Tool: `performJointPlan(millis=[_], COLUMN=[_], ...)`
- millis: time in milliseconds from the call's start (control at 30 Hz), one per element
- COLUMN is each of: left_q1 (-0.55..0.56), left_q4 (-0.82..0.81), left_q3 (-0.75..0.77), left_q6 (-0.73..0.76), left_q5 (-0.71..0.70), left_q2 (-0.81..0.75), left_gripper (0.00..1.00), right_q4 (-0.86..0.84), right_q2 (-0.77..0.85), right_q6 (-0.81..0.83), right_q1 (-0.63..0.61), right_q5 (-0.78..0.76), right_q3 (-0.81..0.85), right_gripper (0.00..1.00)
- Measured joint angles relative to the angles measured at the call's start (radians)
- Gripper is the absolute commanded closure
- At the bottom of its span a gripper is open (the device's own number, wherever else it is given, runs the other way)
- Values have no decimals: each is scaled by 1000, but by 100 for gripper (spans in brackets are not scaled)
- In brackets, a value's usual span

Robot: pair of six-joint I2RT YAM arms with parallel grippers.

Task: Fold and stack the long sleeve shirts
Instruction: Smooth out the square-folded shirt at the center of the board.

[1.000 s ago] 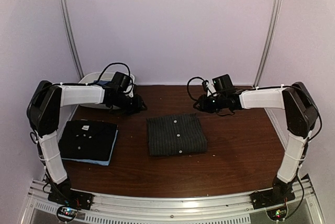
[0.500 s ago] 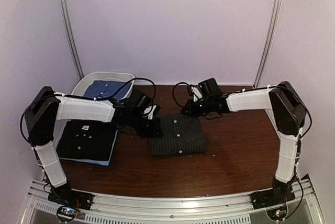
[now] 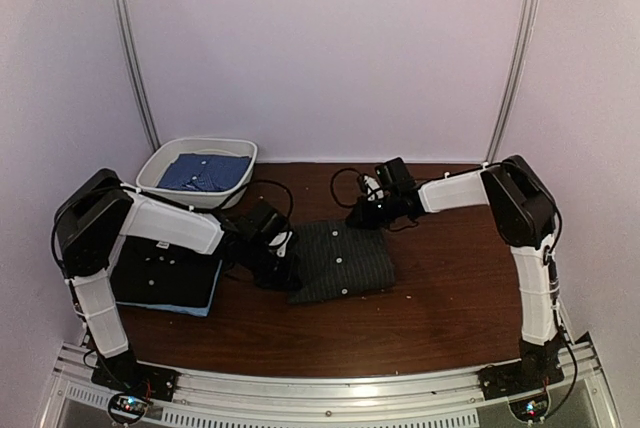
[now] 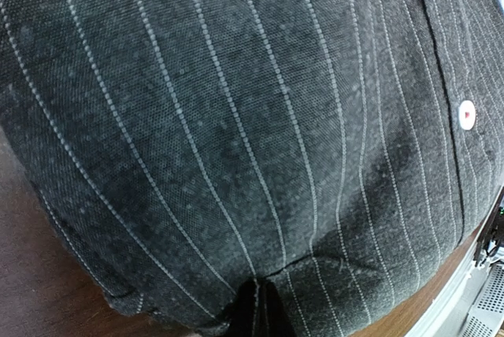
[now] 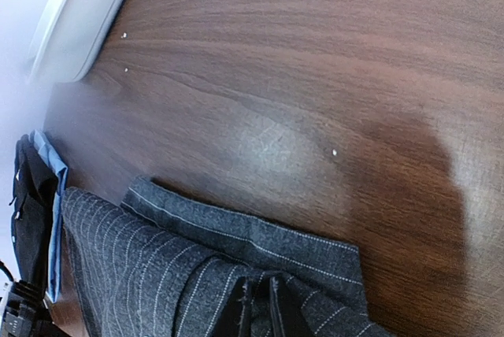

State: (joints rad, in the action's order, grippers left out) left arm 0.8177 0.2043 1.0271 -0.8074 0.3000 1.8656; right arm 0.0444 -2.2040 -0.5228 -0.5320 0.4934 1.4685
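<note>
The folded pinstriped shirt (image 3: 342, 260) lies in the middle of the surface (image 3: 450, 293), just right of the stack with the black shirt (image 3: 165, 268) on top. The left pincer (image 3: 291, 278) is closed on its near-left edge, with cloth bunched at the tips. The right pincer (image 3: 358, 219) appears clamped on the far edge. The step looks like working on the bundle where it lies. To do it well, keep both sides together and level so the folds don't slide open. Keep light tension between the two grips, stay low, and set it square before letting go.
</note>
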Motion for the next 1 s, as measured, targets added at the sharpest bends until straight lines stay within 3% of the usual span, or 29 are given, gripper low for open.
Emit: performJointPlan(millis=[233,400,667,1000], left_q1=[3,5,24,87], left_q4=[6,45,53,-4], left_q3=[-3,10,103,149], left_q6=[-6,-7,-10,-10], left_q5=[-7,-10,-8,37], left_q2=[-13,-56,-82,10], left_gripper=[97,97,98,97], right_q4=[52,72,-34,-86], right_q2=[31,180,458,493], right_q6=[5,18,-13,-69], right_q1=[0,-11,-108,-152], right_q5=[-23,-43,-56,-65], right_q3=[19,-42,-293,-559], right_gripper=[83,79,78,78])
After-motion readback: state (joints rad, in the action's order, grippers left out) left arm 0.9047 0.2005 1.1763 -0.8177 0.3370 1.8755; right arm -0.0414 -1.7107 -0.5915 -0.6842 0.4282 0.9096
